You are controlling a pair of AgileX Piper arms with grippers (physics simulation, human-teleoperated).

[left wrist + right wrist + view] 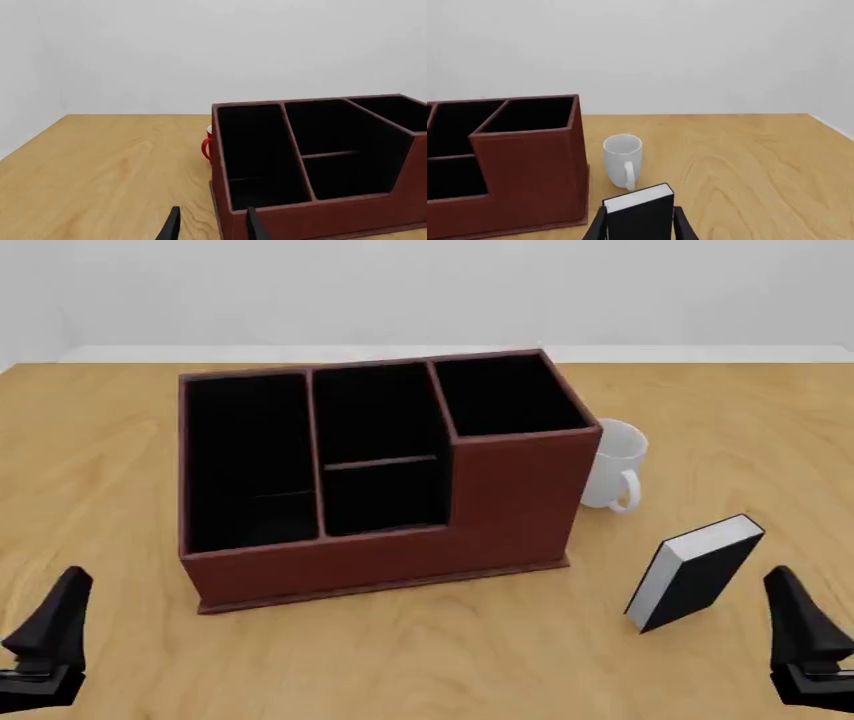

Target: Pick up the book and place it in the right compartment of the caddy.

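Note:
The black book [694,575] with white page edges stands upright on the table, to the right of the reddish-brown caddy [387,560]. The caddy's right compartment [507,395], square with the tallest walls, has nothing in it. My right gripper [801,630] is open, low over the near right of the table, a little nearer and to the right of the book. In the right wrist view the book [640,210] shows ahead between the spread fingers [680,227]. At the near left my left gripper [51,630] is open and holds nothing, with the caddy [320,210] just ahead of it.
A white mug [614,465] stands against the caddy's right wall, behind the book. A red object [207,147] peeks out behind the caddy's far left corner. The caddy's long left section [247,455] and the middle section with a crossbar [380,460] look empty.

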